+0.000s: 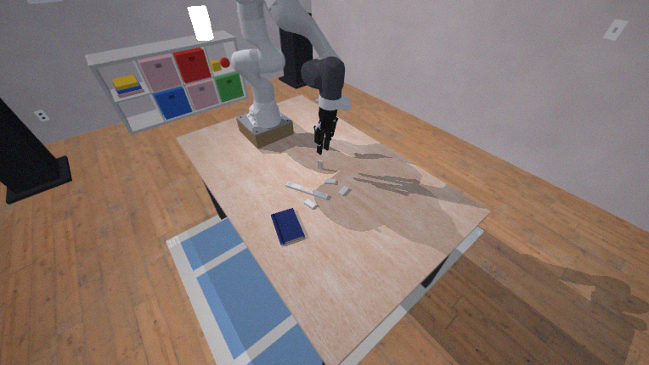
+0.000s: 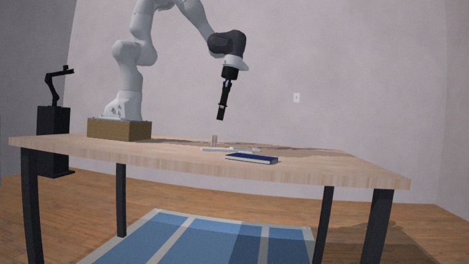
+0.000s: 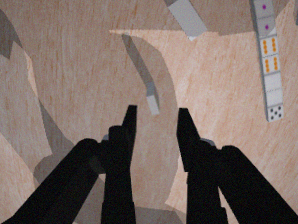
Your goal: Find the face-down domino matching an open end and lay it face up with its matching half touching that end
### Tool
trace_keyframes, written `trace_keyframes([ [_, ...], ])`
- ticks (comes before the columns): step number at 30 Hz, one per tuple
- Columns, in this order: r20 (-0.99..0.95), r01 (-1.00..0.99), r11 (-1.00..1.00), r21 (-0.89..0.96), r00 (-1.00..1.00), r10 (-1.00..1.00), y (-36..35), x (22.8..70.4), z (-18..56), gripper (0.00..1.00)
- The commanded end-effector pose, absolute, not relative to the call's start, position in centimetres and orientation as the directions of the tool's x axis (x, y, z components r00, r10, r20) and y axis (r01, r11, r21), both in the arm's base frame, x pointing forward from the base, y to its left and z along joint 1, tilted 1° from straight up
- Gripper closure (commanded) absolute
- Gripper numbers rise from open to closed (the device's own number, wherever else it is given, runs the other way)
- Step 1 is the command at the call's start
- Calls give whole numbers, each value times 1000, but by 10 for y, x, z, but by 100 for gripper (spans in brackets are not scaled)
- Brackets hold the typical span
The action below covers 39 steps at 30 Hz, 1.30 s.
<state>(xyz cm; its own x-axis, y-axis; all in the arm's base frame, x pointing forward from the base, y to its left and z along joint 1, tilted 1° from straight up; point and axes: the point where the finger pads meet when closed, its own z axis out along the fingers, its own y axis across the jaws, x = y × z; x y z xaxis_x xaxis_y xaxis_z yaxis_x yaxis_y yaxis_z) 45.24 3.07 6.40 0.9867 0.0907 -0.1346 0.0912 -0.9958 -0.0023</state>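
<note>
Wrist view: gripper (image 3: pixel 154 121) part-spread, empty, above upright domino (image 3: pixel 152 99). Domino looks light, rigid, tippy; best pinched across thin faces, near top.

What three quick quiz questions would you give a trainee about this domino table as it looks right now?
1. True or false: the gripper is gripping the upright domino.
2. Multiple choice: the blue book lies A) on the table, B) in the shelf unit, C) on the rug.
3. Fill in: apart from the line of dominoes, ___ loose dominoes lie flat on the table.

Key: 1 false, it hangs above the domino with nothing between its parted fingers; 2 A; 3 three.
</note>
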Motion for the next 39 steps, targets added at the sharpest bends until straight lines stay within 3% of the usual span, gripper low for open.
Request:
trace_keyframes([
  [1,-138,114,-993,-11,984,115,32,452,64,67],
  [27,-134,92,-996,-4,987,92,31,452,63,67],
  [31,-100,-204,-979,20,974,-205,31,447,55,67],
  [39,-102,-447,-895,-3,890,-444,24,434,36,67],
])
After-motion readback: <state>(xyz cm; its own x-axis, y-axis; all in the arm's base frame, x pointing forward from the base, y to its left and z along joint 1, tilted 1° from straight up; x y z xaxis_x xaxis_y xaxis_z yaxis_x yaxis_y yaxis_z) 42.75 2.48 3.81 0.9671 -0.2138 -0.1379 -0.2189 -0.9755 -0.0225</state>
